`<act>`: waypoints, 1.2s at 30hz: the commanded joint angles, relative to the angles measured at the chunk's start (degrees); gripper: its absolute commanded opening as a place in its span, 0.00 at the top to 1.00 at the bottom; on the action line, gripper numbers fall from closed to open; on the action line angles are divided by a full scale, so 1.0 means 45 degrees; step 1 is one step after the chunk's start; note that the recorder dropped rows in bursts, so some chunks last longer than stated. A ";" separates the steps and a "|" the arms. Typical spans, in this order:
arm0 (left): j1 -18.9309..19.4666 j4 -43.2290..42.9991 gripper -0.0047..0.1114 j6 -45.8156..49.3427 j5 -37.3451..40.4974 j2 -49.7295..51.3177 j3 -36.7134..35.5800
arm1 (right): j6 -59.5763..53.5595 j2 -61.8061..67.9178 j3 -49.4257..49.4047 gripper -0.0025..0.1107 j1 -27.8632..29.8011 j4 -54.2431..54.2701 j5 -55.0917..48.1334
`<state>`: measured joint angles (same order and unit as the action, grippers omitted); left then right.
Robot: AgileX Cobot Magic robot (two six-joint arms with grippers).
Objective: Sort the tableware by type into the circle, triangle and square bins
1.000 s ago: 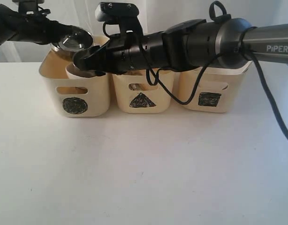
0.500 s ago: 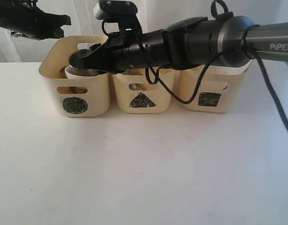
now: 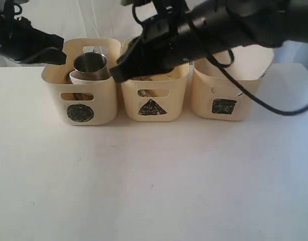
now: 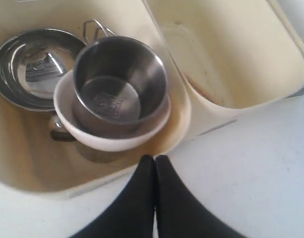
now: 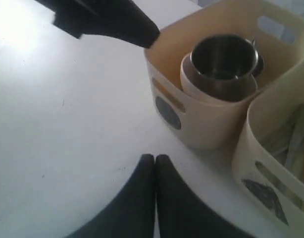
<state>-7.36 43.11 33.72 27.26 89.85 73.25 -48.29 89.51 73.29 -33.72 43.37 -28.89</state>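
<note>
Mug (image 4: 120,82) sits in white bowl (image 4: 108,144); left gripper (image 4: 155,158) and right gripper (image 5: 155,157), jaws pressed together, empty, should lift clear of the circle bin (image 3: 101,108).

White matte surface (image 3: 154,181), filling the whole foreground and running back to the rear of the scene. Soft grey shadows across its far part. A tiny dark speck (image 5: 63,103) on it in the right wrist view, and a bright glare patch toward one corner there. Behind, a pale sheer curtain (image 3: 89,20), hanging in faint vertical folds, brightly lit.
</note>
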 commanded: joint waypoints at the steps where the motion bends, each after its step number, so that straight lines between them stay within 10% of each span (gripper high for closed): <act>1: -0.0054 0.3392 0.96 0.3330 -0.1270 -0.2621 -0.3443 | 0.0277 -0.2232 -0.2422 0.98 0.0026 -0.0098 0.1252; 14: -0.0054 0.7702 0.96 0.8180 0.0599 -0.9817 -0.9966 | 0.0698 -0.7817 -0.7097 0.98 0.0026 0.0768 0.1581; 36: -0.0054 0.7530 0.96 0.8180 0.0144 -1.1700 -1.0557 | 0.1733 -0.9823 -0.8012 0.98 0.0026 0.0768 0.0697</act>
<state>-7.36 75.82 70.35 27.88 37.68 26.25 -40.92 45.76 37.61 -33.72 46.43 -26.71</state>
